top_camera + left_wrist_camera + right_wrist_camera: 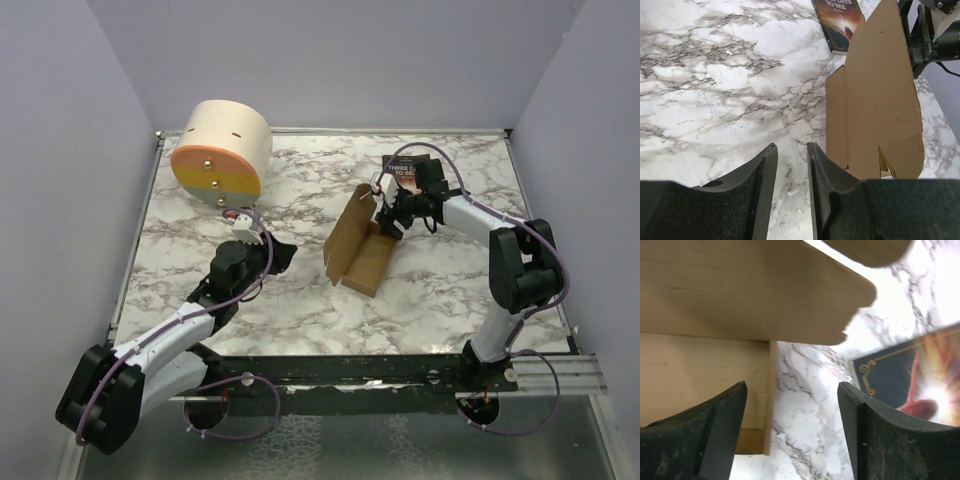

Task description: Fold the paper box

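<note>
The paper box (360, 250) is brown cardboard lying mid-table, partly formed, with its tray part flat and one tall panel standing upright on its left side. In the left wrist view that panel (880, 100) rises just right of my left gripper (791, 150), which is narrowly open with only marble between its fingers. In the top view the left gripper (285, 252) sits a little left of the box, not touching it. My right gripper (385, 212) hovers at the box's far right corner. It stands open (792, 390), with a cardboard flap (715, 300) above and beside its left finger (732, 410).
A dark-covered book (405, 168) lies behind the box, right beside the right gripper, and shows as the book (905, 380) and the book (840, 20) in the wrist views. A big cream cylinder (220, 150) with an orange-yellow face stands at the back left. Walls enclose the marble table (450, 290).
</note>
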Controlling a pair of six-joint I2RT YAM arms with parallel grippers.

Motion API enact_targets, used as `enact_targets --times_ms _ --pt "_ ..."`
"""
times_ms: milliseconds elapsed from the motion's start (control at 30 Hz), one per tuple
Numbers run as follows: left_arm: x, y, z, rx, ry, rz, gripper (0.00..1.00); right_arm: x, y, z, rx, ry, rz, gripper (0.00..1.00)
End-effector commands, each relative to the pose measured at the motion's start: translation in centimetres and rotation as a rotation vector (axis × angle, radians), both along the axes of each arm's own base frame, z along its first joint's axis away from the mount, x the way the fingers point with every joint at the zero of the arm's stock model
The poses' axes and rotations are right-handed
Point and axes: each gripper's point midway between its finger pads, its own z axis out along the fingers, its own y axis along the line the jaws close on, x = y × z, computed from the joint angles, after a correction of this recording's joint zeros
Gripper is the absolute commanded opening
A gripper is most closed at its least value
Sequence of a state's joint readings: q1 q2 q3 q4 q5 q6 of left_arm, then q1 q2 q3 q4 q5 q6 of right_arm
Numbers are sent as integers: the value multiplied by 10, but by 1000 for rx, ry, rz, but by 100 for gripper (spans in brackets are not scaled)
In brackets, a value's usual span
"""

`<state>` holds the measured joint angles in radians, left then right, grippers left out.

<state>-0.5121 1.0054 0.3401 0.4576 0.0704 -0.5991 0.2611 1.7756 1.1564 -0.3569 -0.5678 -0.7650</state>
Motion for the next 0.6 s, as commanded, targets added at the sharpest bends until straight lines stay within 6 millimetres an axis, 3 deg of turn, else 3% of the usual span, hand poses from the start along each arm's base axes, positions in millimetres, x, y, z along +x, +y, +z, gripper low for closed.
enact_targets --times_ms 0,433,567 --pt "-4 18 -6 20 -1 72 34 25 -11 -8 -90 -104 -70 70" --pt "-6 16 -7 13 5 59 33 16 -5 -34 -141 -123 -49 54" --pt "-7 17 -5 8 -1 62 33 16 -4 -36 -149 -126 -54 35"
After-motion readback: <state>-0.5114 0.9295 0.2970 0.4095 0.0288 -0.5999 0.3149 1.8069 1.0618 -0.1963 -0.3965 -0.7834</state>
